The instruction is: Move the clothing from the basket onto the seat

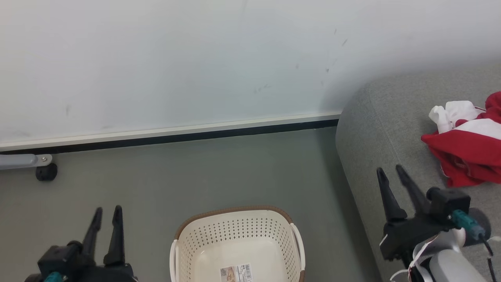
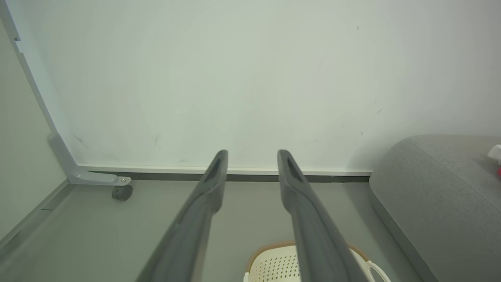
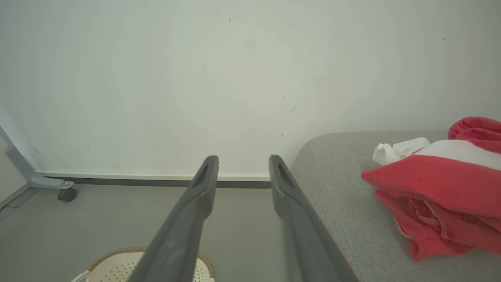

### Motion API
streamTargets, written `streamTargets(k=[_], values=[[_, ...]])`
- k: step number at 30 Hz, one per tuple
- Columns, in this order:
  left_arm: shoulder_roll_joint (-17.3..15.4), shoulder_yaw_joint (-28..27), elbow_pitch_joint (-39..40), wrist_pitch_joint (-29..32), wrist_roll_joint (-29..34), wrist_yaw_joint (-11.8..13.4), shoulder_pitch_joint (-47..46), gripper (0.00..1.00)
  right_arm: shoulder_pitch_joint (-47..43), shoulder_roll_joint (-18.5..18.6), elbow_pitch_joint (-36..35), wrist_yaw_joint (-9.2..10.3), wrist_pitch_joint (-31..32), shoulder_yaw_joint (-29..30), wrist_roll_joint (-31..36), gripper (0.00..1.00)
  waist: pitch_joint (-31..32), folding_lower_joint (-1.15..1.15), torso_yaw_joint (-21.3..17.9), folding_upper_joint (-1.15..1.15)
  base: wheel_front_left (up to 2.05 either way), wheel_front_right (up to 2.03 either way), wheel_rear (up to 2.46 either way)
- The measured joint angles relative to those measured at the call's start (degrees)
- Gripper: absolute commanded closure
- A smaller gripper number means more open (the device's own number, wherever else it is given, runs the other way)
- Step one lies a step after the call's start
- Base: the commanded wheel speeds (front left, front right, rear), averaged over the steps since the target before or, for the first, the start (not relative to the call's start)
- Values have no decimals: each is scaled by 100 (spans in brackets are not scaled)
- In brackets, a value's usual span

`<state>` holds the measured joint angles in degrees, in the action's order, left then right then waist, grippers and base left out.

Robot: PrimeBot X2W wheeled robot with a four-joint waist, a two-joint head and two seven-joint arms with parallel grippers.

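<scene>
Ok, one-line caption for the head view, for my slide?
Empty-looking basket on the floor, clothing piled on the seat, left gripper and right gripper open.

The clothing (image 1: pixel 467 156) is soft, matt red cloth with a white band, its hem edged in visible stitching. The white cloth piece (image 1: pixel 450 113) beside it looks thin and crumpled. The seat (image 1: pixel 375 129) is covered in grey woven fabric with a fine, slightly rough grain. The basket (image 1: pixel 235 231) is smooth cream plastic with a faint sheen, perforated walls, a textured brown rim and a paper sticker (image 1: pixel 236 273) on its floor. The wall (image 1: pixel 176 66) is smooth, matt and lightly scuffed; the floor (image 1: pixel 176 176) is matt grey. The fingers (image 2: pixel 309 219) of the left gripper (image 2: pixel 253 153) look like smooth matt dark plastic
</scene>
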<state>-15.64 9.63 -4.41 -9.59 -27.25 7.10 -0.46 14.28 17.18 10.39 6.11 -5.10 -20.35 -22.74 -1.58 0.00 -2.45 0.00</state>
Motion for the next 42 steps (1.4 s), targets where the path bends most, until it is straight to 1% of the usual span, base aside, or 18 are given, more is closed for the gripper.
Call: streamTargets(k=[4, 9, 12, 21, 29, 30, 31, 32, 42], values=[[141, 37, -179, 24, -42, -7, 118, 100, -257, -141, 170, -8, 8, -42, -4, 100, 0, 0, 0, 0, 0, 0, 0], [167, -31, -220, 102, -224, -62, 112, 100, -275, -171, 183, -60, 57, 140, -275, 100, 7, 0, 13, 0, 0, 0, 0], [210, -88, -243, 153, -494, -113, 110, 100, -276, -219, 205, -109, 105, 218, -469, 100, 13, 0, 22, 0, 0, 0, 0], [326, -226, -325, 314, -1089, -252, 97, 100, -302, -346, 270, -211, 232, 482, -1157, 100, 27, 0, 45, 0, 0, 0, 0], [421, -364, -422, 455, -1625, -326, 81, 100, -324, -454, 304, -311, 350, 720, -1761, 100, 39, 0, 65, 0, 0, 0, 0], [436, -378, -432, 480, -1669, -366, 81, 100, -327, -466, 309, -321, 355, 747, -1822, 100, 41, 0, 68, 0, 0, 0, 0], [465, -404, -455, 522, -1848, -372, 71, 100, -338, -493, 315, -361, 366, 806, -1965, 100, 44, 0, 73, 0, 0, 0, 0], [479, -423, -465, 533, -1924, -414, 69, 100, -341, -509, 321, -363, 400, 836, -2054, 100, 46, 0, 76, 0, 0, 0, 0], [578, -566, -578, 659, -2492, -525, 2, 100, -433, -634, 372, -497, 505, 1099, -2685, 100, 59, 0, 98, 0, 0, 0, 0]])
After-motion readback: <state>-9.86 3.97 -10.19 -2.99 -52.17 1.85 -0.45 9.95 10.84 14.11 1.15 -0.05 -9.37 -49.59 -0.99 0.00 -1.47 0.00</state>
